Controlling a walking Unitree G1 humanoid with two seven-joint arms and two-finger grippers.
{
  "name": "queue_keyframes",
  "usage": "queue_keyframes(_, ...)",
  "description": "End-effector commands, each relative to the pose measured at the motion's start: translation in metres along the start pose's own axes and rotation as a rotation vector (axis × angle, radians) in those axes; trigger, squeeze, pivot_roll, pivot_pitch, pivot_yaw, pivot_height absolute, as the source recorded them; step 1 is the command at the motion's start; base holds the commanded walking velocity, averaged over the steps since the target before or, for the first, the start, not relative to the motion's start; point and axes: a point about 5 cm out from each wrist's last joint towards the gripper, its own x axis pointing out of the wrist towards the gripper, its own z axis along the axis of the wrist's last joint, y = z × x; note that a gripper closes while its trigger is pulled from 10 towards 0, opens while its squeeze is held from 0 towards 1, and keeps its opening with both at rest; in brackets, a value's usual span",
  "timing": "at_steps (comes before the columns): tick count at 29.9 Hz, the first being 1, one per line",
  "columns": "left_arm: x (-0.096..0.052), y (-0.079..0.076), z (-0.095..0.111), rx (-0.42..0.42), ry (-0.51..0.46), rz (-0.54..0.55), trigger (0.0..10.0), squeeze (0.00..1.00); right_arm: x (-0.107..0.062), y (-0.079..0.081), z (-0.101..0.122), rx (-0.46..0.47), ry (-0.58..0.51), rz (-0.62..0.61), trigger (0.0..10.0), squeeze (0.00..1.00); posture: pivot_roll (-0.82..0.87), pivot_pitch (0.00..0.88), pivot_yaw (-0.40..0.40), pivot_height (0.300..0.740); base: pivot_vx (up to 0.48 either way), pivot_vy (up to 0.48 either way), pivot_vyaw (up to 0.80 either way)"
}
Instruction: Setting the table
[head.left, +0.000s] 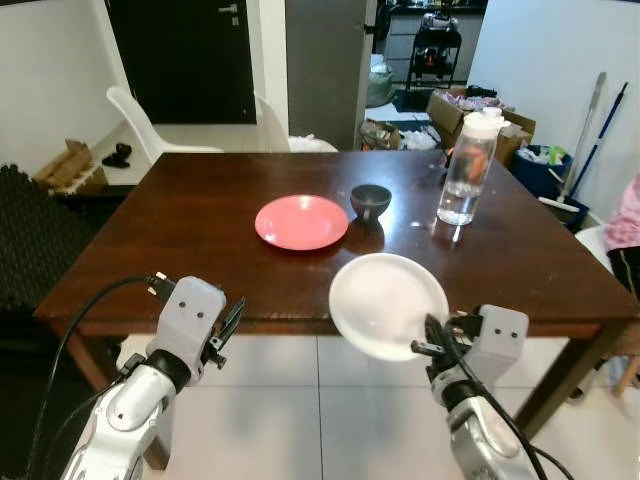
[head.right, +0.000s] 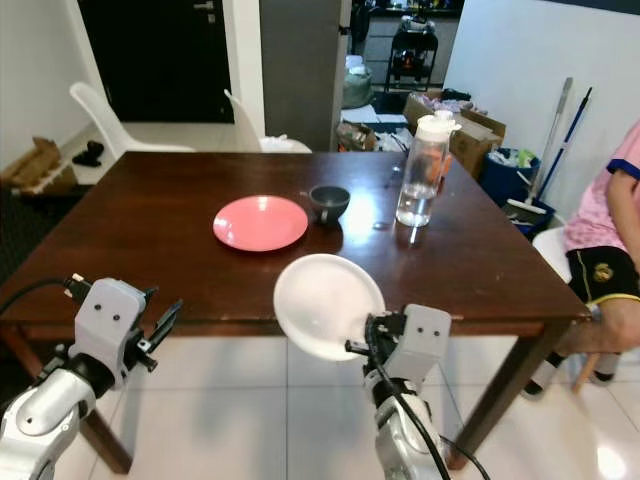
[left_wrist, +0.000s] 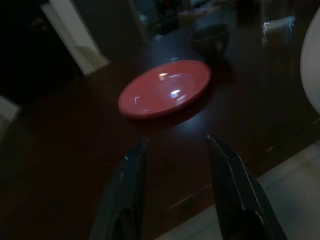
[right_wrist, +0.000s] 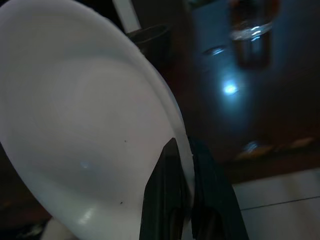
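Note:
My right gripper (head.left: 432, 345) is shut on the near rim of a white plate (head.left: 386, 303), holding it tilted over the front edge of the dark wooden table (head.left: 200, 260). The right wrist view shows the same plate (right_wrist: 75, 125) pinched between the fingers (right_wrist: 165, 200). A pink plate (head.left: 301, 221) lies flat near the table's middle, with a small dark bowl (head.left: 370, 201) just to its right. My left gripper (head.left: 228, 330) hangs open at the front left edge, holding nothing; its wrist view looks across the table at the pink plate (left_wrist: 165, 93).
A clear water bottle (head.left: 467, 166) with a white cap stands at the table's right. White chairs (head.left: 150, 125) stand at the far side. A person (head.right: 610, 230) in pink sits to the right. Boxes and mops (head.left: 590, 130) crowd the back right corner.

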Motion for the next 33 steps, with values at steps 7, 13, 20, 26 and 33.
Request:
queue_keyframes(7,-0.003,0.000,-0.006,0.010,0.022,-0.004,10.0,0.00,-0.001,0.003,0.004,-0.011,-0.025,0.010,10.0,0.00,0.04,0.112,0.075,0.740,0.480,0.000,0.00)
queue_keyframes(13,-0.002,-0.001,-0.006,0.009,0.017,-0.010,10.0,0.00,-0.001,0.011,0.027,-0.117,-0.135,0.048,10.0,0.00,0.04,0.108,0.070,0.740,0.480,0.000,0.00)
queue_keyframes(20,-0.002,-0.003,-0.006,0.011,0.015,-0.022,10.0,0.00,-0.006,0.004,0.041,-0.128,-0.163,0.031,10.0,0.00,0.02,0.108,0.069,0.740,0.480,0.000,0.00)
queue_keyframes(26,-0.002,-0.007,-0.007,0.010,0.009,-0.048,10.0,0.00,-0.017,-0.013,0.043,-0.026,-0.084,0.040,10.0,0.00,0.01,0.106,0.069,0.740,0.480,0.000,0.00)
queue_keyframes(33,-0.003,-0.014,-0.007,-0.011,0.012,-0.084,10.0,0.00,-0.030,-0.026,0.037,0.096,0.030,0.085,10.0,0.00,0.00,0.108,0.063,0.740,0.223,0.000,0.00)
